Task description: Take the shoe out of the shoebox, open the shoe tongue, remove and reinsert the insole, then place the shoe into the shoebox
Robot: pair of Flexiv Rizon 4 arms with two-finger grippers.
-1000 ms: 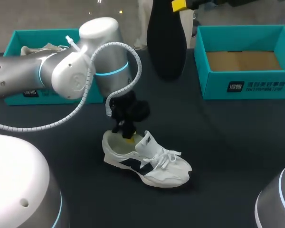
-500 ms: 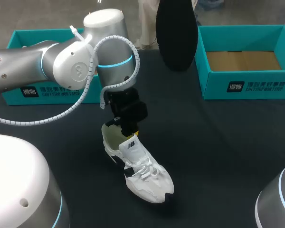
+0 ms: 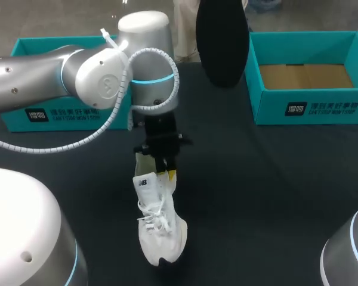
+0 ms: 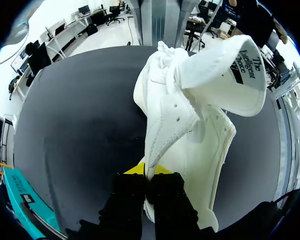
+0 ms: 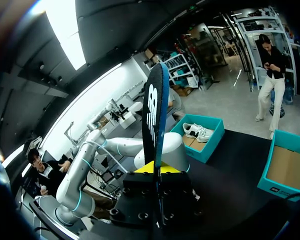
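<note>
The white shoe [image 3: 159, 223] lies on the dark table with its toe toward the front edge and its heel raised. My left gripper [image 3: 165, 170] is shut on the rim of the shoe's opening. In the left wrist view the left gripper [image 4: 149, 172] pinches that rim of the shoe [image 4: 190, 115], and the tongue [image 4: 222, 70] is folded forward, open. The black insole [image 3: 222, 42] hangs upright high above the table's back. My right gripper [image 5: 155, 169] is shut on the insole [image 5: 152, 115]; this gripper is outside the head view.
An open teal shoebox [image 3: 304, 107] with a bare cardboard floor stands at the back right. A second teal shoebox [image 3: 53, 113] stands at the back left behind my left arm; in the right wrist view that box [image 5: 210, 145] holds another white shoe [image 5: 197, 131].
My left gripper has swung the shoe round from lying sideways to toe-forward, shifting it toward the front edge. The insole moved slightly right early on, then stayed still.
</note>
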